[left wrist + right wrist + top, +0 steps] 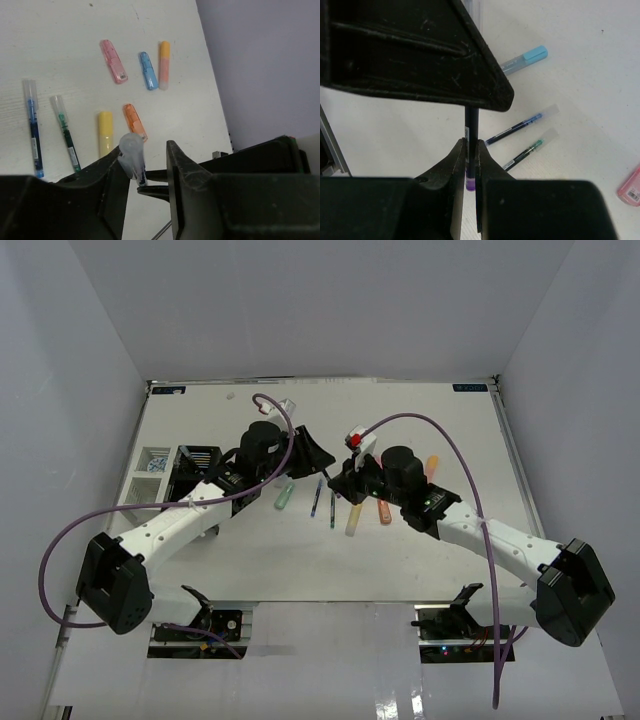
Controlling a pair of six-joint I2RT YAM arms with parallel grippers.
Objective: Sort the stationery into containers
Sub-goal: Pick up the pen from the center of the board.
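Note:
Above the middle of the table my right gripper (470, 150) is shut on a thin dark pen (471, 122) near its purple end. The pen's clear cap (132, 150) sits between the jaws of my left gripper (147, 152), resting against one finger with a gap to the other. The two grippers meet tip to tip (328, 472). On the table below lie a blue pen (33, 127), a green pen (66, 132) and yellow (105, 132), orange (135, 121), pink (114, 61) and blue (148, 70) markers. The black organizer (195, 475) and white tray (148, 480) stand at the left.
A green marker (284, 496) lies left of the pens. A pale orange marker (164, 65) lies beside the blue one. Something small and blue-white sits in the tray's back compartment (155, 461). Grey walls close in the table on three sides.

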